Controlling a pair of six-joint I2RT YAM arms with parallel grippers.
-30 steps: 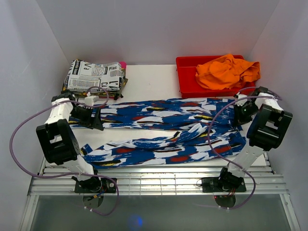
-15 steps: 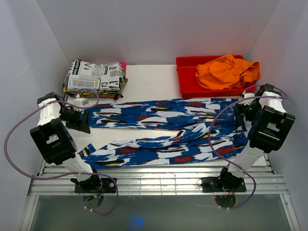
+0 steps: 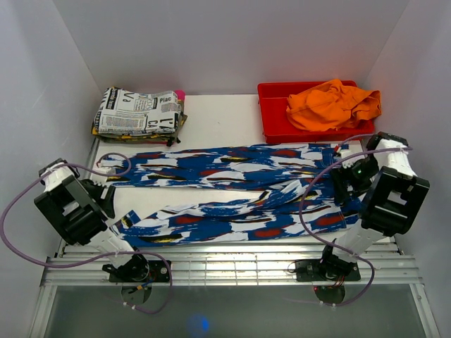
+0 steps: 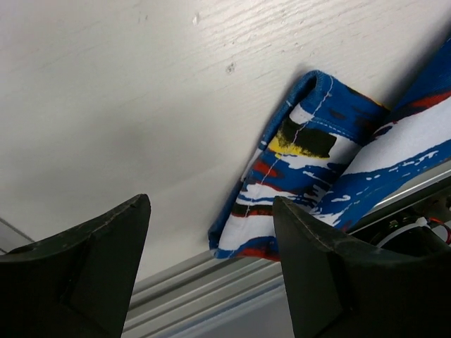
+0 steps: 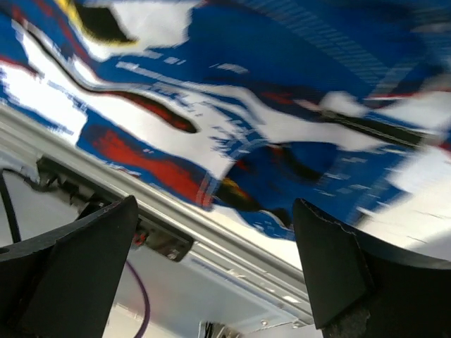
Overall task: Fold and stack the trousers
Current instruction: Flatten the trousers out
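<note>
Since the previous second, both arms have drawn back from the trousers (image 3: 232,211): the left gripper (image 3: 106,196) has left the far leg for the near left corner, and the right gripper (image 3: 347,184) has let go of the waist end. The garment lies spread flat across the white table (image 3: 218,120), waist to the right and both legs running left, the near leg close to the slatted metal rail (image 3: 225,266). From the left wrist I see the left gripper's jaws standing apart with nothing between them, above bare table just beside the near leg's hem (image 4: 303,162). From the right wrist I see the right gripper's jaws spread wide above the patterned cloth, holding none of it; that view is blurred. At the far left corner sits a folded newspaper-print cloth (image 3: 137,113). At the far right a red tray (image 3: 270,130) holds a crumpled orange cloth (image 3: 331,104).
</note>
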